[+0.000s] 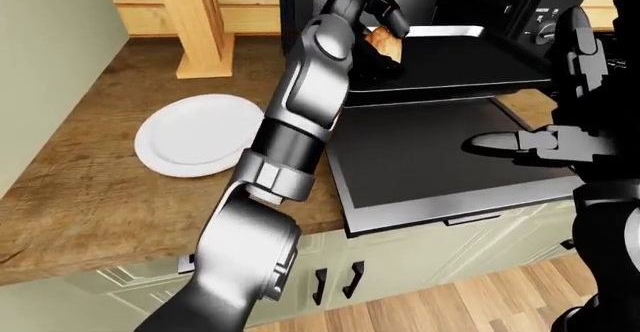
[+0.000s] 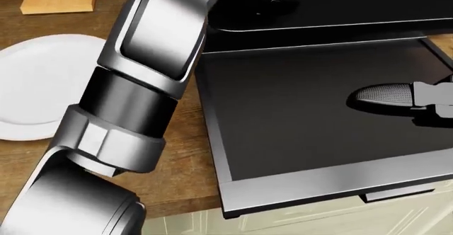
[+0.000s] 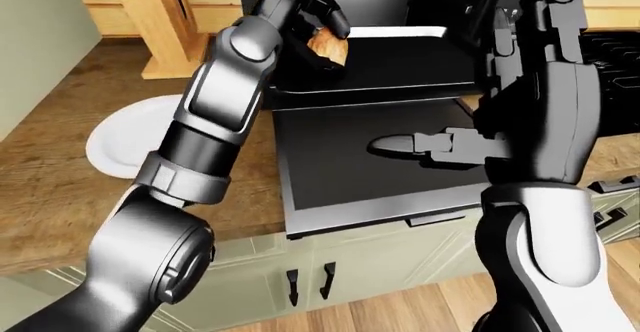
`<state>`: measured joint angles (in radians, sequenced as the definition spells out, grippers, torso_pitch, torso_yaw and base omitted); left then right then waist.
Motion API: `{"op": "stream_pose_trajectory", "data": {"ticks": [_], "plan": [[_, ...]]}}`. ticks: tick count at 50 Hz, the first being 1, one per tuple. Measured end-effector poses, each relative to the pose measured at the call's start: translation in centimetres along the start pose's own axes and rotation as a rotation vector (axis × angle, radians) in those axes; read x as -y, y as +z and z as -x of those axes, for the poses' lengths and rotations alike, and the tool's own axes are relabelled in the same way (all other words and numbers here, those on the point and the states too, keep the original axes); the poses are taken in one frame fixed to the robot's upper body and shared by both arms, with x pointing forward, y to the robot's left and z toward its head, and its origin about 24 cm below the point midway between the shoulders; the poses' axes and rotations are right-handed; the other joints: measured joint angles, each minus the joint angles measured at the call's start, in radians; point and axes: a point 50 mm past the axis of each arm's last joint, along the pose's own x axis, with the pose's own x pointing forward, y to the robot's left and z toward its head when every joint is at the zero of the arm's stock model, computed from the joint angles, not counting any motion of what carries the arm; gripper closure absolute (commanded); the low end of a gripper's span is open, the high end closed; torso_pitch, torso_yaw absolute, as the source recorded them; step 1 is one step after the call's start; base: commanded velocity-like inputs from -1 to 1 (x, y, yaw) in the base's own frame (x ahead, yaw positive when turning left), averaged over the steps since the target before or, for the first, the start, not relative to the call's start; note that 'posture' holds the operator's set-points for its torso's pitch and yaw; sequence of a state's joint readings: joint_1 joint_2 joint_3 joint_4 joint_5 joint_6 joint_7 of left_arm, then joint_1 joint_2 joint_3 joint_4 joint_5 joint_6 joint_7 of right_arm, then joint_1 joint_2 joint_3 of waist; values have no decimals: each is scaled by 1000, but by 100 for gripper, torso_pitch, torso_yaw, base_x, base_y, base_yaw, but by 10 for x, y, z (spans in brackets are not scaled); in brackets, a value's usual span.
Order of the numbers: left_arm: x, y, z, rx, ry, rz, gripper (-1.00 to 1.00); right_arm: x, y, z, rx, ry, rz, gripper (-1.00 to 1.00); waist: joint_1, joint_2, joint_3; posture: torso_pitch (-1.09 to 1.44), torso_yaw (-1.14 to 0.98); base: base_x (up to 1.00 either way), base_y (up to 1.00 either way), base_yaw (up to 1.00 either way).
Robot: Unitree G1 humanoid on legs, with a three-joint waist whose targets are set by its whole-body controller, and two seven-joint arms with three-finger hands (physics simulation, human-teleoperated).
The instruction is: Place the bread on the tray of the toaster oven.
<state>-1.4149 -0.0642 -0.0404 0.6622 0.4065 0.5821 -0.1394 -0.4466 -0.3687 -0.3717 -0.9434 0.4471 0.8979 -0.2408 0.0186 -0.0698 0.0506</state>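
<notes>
Bread (image 1: 384,43) sits gripped in the left hand (image 1: 372,17) over the tray (image 1: 450,69) (wooden counter (image 1: 90,197) below).

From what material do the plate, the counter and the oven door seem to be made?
Plate: likely glazed ceramic; plain white, smooth, softly shaded rim.
Counter: wood, matte; brown grain lines and plank seams show.
Oven door: probably dark glass in a metal frame; flat black panel, brushed grey edge with a sheen.

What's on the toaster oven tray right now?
The bread is over the tray, gripped by the left hand. The fingers cover its underside, so contact with the tray cannot be seen.
</notes>
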Motion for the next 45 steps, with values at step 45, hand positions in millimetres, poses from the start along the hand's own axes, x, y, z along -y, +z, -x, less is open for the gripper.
{"op": "stream_pose_trajectory", "data": {"ticks": [45], "plan": [[11, 0, -8, 10, 14, 39, -3, 4, 0, 2, -4, -9, 4, -100, -1, -2, -2, 0, 0, 0, 0, 0]]}}
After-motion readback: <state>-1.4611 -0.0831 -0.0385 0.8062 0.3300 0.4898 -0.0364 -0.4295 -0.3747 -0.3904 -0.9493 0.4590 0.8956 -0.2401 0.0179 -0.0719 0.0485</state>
